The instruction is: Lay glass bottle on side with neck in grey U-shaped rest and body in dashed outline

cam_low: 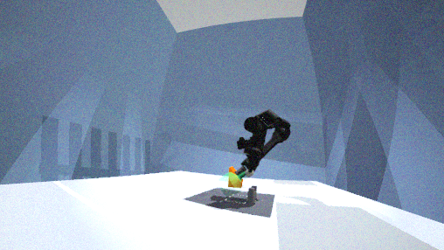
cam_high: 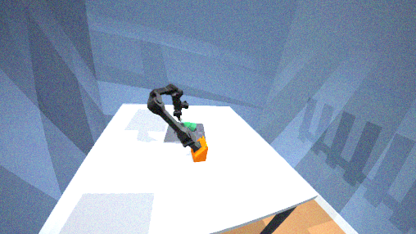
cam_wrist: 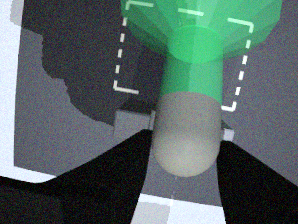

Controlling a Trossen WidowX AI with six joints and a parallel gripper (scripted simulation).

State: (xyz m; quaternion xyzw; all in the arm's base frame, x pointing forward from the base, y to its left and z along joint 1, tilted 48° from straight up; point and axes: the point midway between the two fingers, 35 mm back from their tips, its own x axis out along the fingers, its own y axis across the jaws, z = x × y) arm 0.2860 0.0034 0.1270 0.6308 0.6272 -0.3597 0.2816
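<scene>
White table; dashed outline [cam_wrist: 118, 67] visible in wrist only.

My mat [cam_high: 172, 138] [cam_low: 262, 211] [cam_wrist: 30, 145] lies on the worktop [cam_high: 143, 176] [cam_low: 131, 218] [cam_wrist: 7, 100]. The dashed outline [cam_low: 238, 203] [cam_wrist: 191, 12] is on the mat, with the rest [cam_low: 252, 195] [cam_wrist: 132, 122] just beside one end. The bottle [cam_high: 189, 126] [cam_low: 225, 177] [cam_wrist: 192, 75] is above the mat.
</scene>
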